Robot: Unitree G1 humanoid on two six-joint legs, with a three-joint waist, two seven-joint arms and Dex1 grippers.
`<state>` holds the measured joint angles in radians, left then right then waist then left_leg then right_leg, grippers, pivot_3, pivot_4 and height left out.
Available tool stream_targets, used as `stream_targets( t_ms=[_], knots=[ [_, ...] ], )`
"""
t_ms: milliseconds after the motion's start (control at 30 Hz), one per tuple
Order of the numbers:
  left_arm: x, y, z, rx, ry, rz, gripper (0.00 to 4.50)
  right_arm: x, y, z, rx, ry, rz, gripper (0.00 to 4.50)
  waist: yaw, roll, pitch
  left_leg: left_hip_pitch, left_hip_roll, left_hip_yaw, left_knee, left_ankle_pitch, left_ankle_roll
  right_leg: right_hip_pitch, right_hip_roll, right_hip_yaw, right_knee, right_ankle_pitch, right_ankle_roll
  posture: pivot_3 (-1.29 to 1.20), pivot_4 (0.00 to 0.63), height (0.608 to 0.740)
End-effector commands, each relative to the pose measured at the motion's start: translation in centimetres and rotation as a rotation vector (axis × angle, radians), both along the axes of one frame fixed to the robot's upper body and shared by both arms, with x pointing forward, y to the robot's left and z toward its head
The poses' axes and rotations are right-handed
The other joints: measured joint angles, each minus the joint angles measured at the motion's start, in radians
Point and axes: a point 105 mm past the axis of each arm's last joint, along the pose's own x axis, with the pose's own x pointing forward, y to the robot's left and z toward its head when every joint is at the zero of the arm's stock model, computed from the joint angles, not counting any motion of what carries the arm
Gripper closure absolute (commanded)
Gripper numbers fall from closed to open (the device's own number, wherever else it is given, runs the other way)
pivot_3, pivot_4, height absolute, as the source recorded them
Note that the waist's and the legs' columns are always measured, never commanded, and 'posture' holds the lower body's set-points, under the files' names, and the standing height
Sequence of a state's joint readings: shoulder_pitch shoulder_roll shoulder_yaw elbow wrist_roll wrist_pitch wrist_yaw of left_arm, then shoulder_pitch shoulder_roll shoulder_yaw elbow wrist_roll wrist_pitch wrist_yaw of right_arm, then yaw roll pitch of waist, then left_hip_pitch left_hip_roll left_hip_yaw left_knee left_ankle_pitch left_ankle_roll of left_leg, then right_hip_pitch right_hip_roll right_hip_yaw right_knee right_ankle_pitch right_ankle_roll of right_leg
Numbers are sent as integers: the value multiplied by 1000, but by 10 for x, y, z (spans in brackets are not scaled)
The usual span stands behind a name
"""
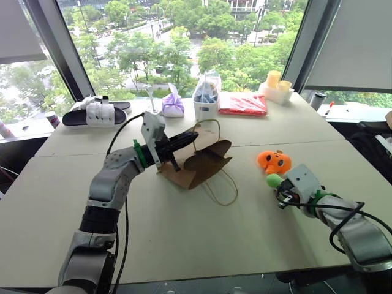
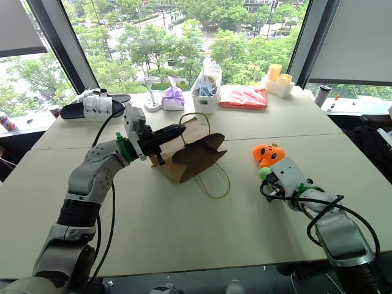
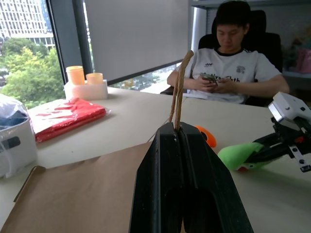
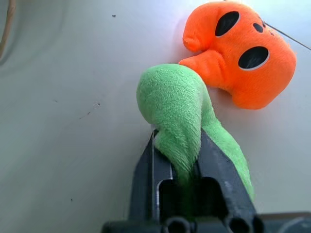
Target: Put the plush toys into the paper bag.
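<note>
Left eye view, far left: a pair of black-and-white sandals [image 1: 93, 112] is sitting near the window edge of the table [image 1: 184, 233], well apart from the work.
Left gripper [image 1: 191, 138]: its fingers are pressing tight together on one twisted loop handle [image 3: 179, 87] of the paper bag [image 1: 199, 164], which is lying on its side near the table's middle with its mouth facing the robot's right.
Bag mouth: it is gaping only partly, and the second handle is trailing loose on the table toward the robot.
Behind the bag: a purple pouch [image 1: 173, 105], a white container [image 1: 206, 98] and a red packet [image 1: 243, 103] are lining the far edge, none of them part of the job.
Orange plush toy [image 1: 274, 162]: it is resting on the table to the right of the bag, apart from it, face marks showing.
Green plush toy [image 4: 177, 114]: it is lying just beside the orange one, touching it in the right wrist view.
Right gripper [image 4: 179, 155]: its two black fingers are squeezing the green toy's narrow end, the fuzz bulging out past the fingertips.
Step in hand: it appears to be grasping the first toy while the other arm is keeping the bag ready.
Next move: it is calling for lifting the green toy clear of its orange neighbour and carrying it leftward to the mouth, which probably needs raising wider by the handle.
Background: a seated person [image 3: 233, 58] is looking at a phone beyond the table.
</note>
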<state>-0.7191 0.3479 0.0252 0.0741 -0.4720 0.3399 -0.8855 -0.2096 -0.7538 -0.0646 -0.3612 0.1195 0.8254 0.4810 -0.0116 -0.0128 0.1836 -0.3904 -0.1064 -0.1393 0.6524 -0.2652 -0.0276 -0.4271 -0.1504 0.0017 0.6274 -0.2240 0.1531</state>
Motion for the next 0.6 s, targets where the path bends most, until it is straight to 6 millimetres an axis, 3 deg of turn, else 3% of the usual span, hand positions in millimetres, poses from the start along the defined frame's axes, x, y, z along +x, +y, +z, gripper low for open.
stream_targets(
  t_ms=[33, 200, 300, 500, 600],
  knots=[
    [-6, 3, 15, -23, -46, -8, 4500, 0, 23, 37, 69, -89, 114, 4446, -2, 0, 0, 0, 0, 0, 0, 0, 0, 0, 0, 0, 0, 0, 0, 0, 150, 740],
    [-6, 3, 20, -34, -29, -32, 4500, 11, 87, 78, 186, -171, 314, 4446, -4, 0, 0, 0, 1, -1, 0, 0, 0, 0, 1, 0, 0, 0, 0, 0, 150, 740],
    [-9, 2, 21, -27, -25, -48, 4500, 24, 134, 73, 215, -157, 437, 4446, -5, -1, 0, 1, 1, -1, 0, 0, -1, 0, 1, -1, 0, 0, 0, 0, 150, 740],
    [-17, 0, 29, -54, -27, -56, 4500, 52, 185, 49, 248, -123, 517, 4446, 0, -1, 0, -1, 0, -1, 0, 4, -7, 0, 0, -1, -1, 0, 0, 0, 150, 740],
    [-20, 2, 35, -75, -25, -56, 4500, 59, 202, 48, 278, -127, 557, 4446, -6, -1, 0, -1, 0, -2, -1, 4, -7, -2, 0, 0, -1, 0, 0, 0, 150, 740]
  ],
)
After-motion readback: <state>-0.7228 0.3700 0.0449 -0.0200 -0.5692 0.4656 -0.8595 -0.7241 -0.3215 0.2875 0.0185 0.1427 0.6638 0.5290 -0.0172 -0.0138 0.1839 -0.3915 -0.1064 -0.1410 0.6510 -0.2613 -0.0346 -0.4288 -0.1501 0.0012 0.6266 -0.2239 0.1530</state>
